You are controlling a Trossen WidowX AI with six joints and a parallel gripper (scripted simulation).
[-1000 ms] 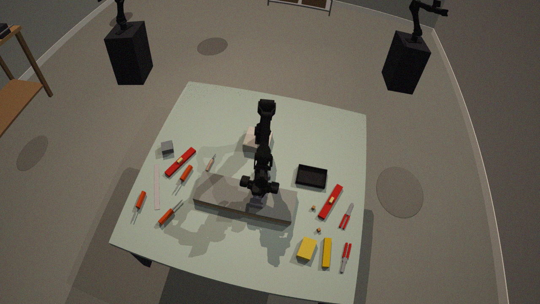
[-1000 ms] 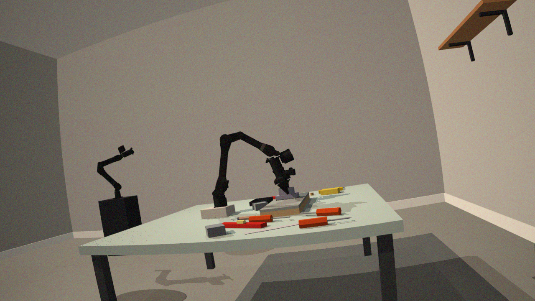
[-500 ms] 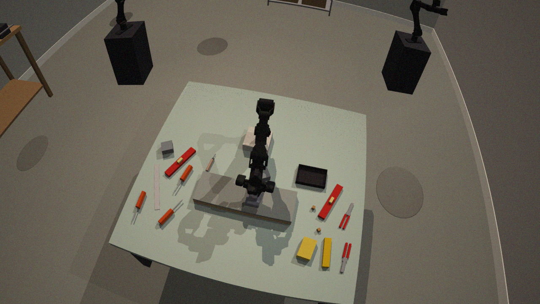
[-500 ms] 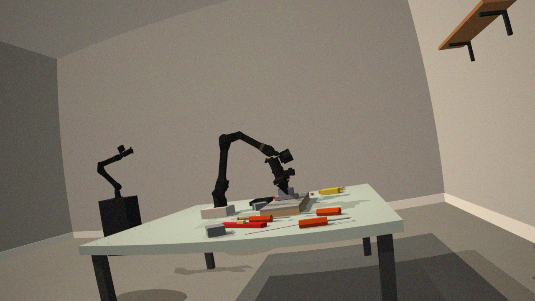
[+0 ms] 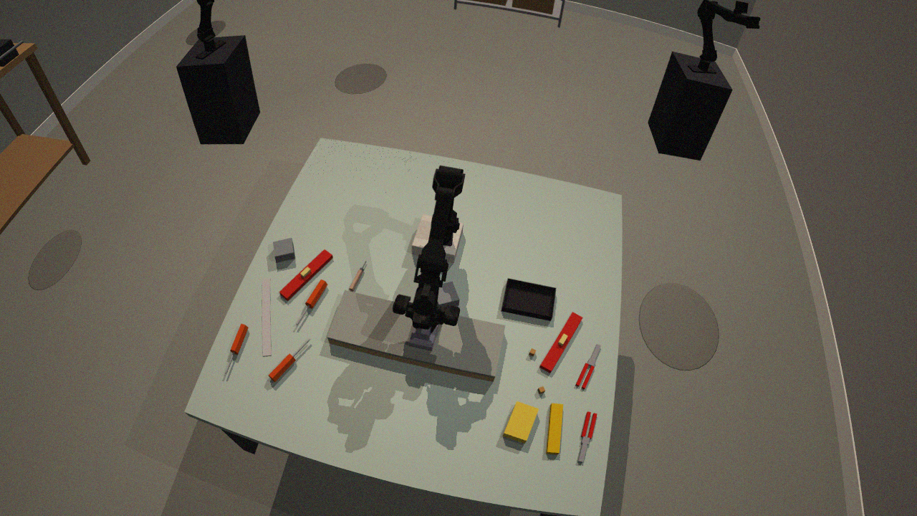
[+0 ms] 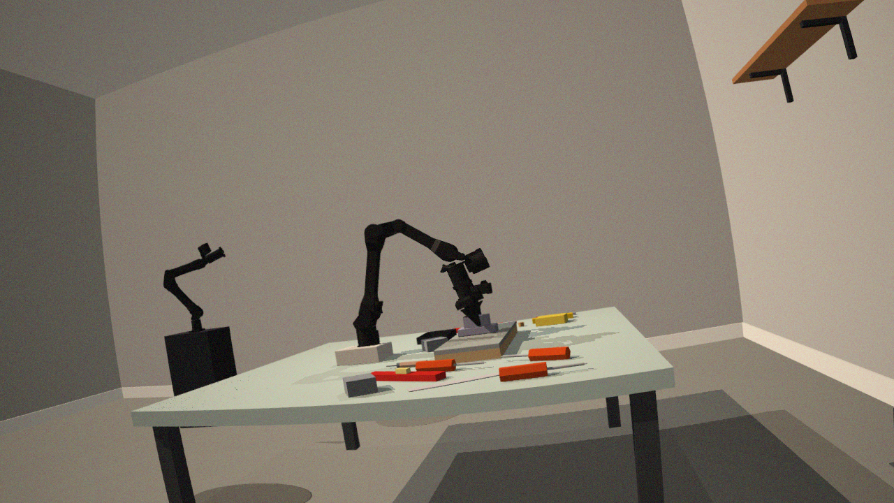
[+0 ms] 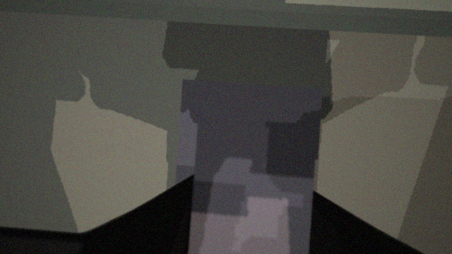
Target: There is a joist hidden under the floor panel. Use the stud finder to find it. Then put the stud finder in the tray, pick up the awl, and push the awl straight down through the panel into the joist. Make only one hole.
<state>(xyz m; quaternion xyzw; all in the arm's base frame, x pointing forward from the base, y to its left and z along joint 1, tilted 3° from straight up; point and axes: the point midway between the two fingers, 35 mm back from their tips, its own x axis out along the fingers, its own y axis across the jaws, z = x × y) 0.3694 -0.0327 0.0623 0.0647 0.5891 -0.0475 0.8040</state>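
My gripper (image 5: 423,325) (image 6: 476,321) (image 7: 245,185) is shut on the grey-purple stud finder (image 5: 420,340) (image 6: 480,328) (image 7: 247,141). The stud finder is upright on or just above the grey-topped floor panel (image 5: 474,346) (image 6: 459,348) (image 7: 123,159), about at the panel's middle in the top view. A tiny gap under it cannot be judged. No lit lamp shows on it. The joist is hidden. The awl (image 5: 356,279) (image 6: 406,364), with a light brown handle, lies on the table behind the panel's left end. The black tray (image 5: 526,315) (image 6: 428,337) stands right of the panel, with nothing visible inside.
A grey block (image 5: 450,294) (image 6: 434,343) is close behind the panel. Orange-handled tools (image 5: 316,294) (image 6: 548,353) and a red bar (image 5: 320,259) (image 6: 418,376) lie left. Another red bar (image 5: 570,327), yellow blocks (image 5: 520,422) and red-handled tools (image 5: 587,426) lie right.
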